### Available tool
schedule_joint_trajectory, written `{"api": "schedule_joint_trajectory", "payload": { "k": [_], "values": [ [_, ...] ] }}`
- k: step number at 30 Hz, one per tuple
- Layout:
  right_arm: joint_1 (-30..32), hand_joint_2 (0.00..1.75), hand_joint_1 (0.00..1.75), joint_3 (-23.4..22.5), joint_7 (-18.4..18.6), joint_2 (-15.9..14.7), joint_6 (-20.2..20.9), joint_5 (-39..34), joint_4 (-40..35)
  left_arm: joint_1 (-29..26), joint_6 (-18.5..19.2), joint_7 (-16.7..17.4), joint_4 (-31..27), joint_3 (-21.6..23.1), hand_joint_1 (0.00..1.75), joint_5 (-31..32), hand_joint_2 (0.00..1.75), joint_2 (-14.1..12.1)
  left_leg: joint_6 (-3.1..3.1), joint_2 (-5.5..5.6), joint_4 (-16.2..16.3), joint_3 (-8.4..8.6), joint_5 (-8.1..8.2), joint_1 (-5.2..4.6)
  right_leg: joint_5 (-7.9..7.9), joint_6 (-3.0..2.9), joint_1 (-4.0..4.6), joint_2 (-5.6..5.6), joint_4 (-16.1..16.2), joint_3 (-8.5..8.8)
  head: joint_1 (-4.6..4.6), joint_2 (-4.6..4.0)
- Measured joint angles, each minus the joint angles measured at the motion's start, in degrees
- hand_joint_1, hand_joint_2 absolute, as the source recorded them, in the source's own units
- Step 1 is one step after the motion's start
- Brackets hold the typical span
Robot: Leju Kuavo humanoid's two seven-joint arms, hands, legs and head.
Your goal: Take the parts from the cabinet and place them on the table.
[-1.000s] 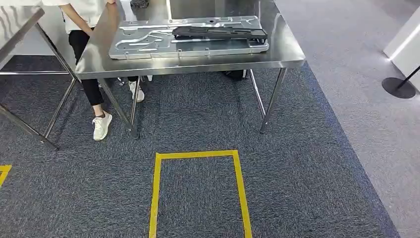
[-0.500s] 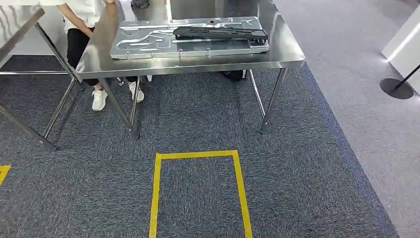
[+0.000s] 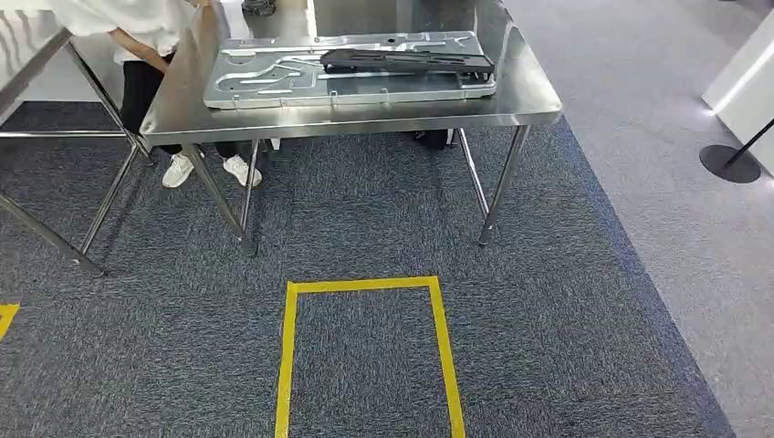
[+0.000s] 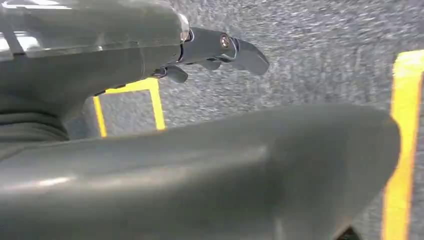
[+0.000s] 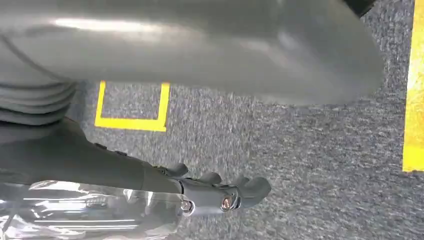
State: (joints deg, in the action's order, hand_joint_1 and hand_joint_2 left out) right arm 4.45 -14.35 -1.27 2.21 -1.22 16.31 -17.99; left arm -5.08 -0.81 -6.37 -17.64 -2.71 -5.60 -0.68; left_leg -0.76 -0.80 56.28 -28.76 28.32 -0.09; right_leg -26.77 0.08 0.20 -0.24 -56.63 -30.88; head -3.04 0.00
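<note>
A large silver stamped metal panel (image 3: pixel 274 80) lies flat on the steel table (image 3: pixel 365 119) ahead in the head view. A long black part (image 3: pixel 406 61) rests on the panel's right half. My left hand (image 4: pixel 100 75) hangs over the grey carpet with its fingers (image 4: pixel 220 47) stretched out and nothing in it. In the right wrist view my right hand (image 5: pixel 115 167) also hangs over the carpet, its fingers (image 5: pixel 225 192) apart and holding nothing.
A person (image 3: pixel 137 36) in a white top leans at the table's far left corner. A second steel table (image 3: pixel 36 46) stands at the left. A yellow tape rectangle (image 3: pixel 365 285) marks the carpet before me. A black stand base (image 3: pixel 730 162) and a white block (image 3: pixel 748 82) are at the right.
The person has drawn one foot back toward the table's left corner and bent further over. The panel and the black part have not moved.
</note>
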Motion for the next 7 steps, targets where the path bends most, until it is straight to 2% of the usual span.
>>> {"api": "schedule_joint_trajectory", "payload": {
  "k": [7],
  "values": [
    [2.0, 0.0, 0.0, 8.0, 0.8, -0.8, 0.8, -11.4, -2.1, -1.8, 0.4, 4.3, -2.2, 0.9, 0.0, 3.9, 0.0, 0.1, 0.0, 0.0, 0.0, 0.0, 0.0, 0.0, 0.0, 0.0, 0.0, 0.0, 0.0, 0.0, 0.0, 0.0]
  ]
}}
